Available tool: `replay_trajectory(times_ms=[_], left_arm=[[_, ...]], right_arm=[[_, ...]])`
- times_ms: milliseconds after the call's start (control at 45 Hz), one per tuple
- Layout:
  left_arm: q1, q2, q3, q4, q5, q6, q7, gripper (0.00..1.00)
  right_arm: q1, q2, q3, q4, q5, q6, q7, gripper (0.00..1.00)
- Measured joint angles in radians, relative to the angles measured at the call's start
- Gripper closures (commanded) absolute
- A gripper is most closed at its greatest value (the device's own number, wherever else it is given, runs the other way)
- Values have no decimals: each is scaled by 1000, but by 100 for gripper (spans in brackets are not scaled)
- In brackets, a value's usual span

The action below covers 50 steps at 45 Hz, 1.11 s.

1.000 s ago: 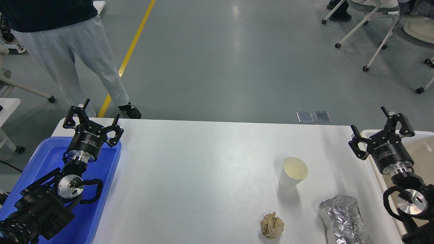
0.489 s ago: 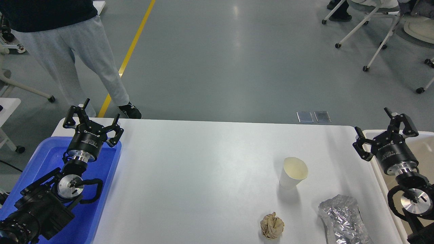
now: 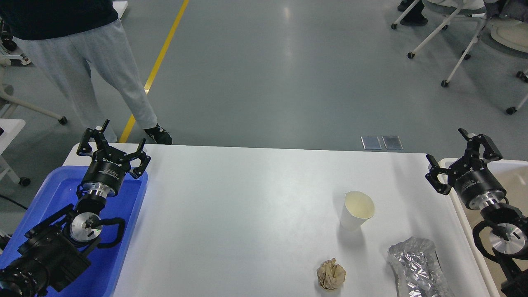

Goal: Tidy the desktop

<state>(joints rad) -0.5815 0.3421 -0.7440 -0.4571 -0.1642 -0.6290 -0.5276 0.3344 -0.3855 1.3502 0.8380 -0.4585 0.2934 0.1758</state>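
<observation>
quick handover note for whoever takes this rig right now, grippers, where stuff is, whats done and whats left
Left gripper: open, empty, over the far end of the blue tray.
Right gripper: open, empty, above the beige bin at the desktop edge.
On the desktop, right half: upright paper cup, crumpled brown paper ball, silver foil wrapper.
Done: nothing visibly cleared.
Left: all three items still to remove.

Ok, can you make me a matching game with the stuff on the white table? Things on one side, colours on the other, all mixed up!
Things:
1. paper cup
2. crumpled paper ball
3. foil wrapper
4. tray

Colours:
A. shiny silver
B. blue
C. white
D. brown

Pairs: 1-C, 2-D, 3-A, 4-B
</observation>
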Motion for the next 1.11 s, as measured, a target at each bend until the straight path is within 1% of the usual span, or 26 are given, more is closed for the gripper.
replay_trajectory(times_ms=[200,400,467,533,556,600,756,822,956,1111], left_arm=[[0,0,0,0,0,0,1,0],[0,0,0,0,0,0,1,0],[0,0,0,0,0,0,1,0],[0,0,0,0,0,0,1,0],[0,0,0,0,0,0,1,0],[0,0,0,0,0,0,1,0],[0,0,0,0,0,0,1,0],[0,0,0,0,0,0,1,0],[0,0,0,0,0,0,1,0],[0,0,0,0,0,0,1,0]], right_arm=[[-1,-89,-91,119,-9,-30,-71,0],[30,-228,-225,216,-27,-37,-122,0],[48,-276,-271,249,-34,-37,-147,0],[69,-322,-313,283,-46,-31,-177,0],[85,-351,-339,307,-58,-22,-199,0],[93,-362,-349,318,-66,-18,-210,0],[159,-423,-431,407,-170,20,-290,0],[191,-440,-469,440,-236,31,-313,0],[270,-460,-568,489,-394,46,-342,0],[397,-468,-743,518,-532,56,-356,0]])
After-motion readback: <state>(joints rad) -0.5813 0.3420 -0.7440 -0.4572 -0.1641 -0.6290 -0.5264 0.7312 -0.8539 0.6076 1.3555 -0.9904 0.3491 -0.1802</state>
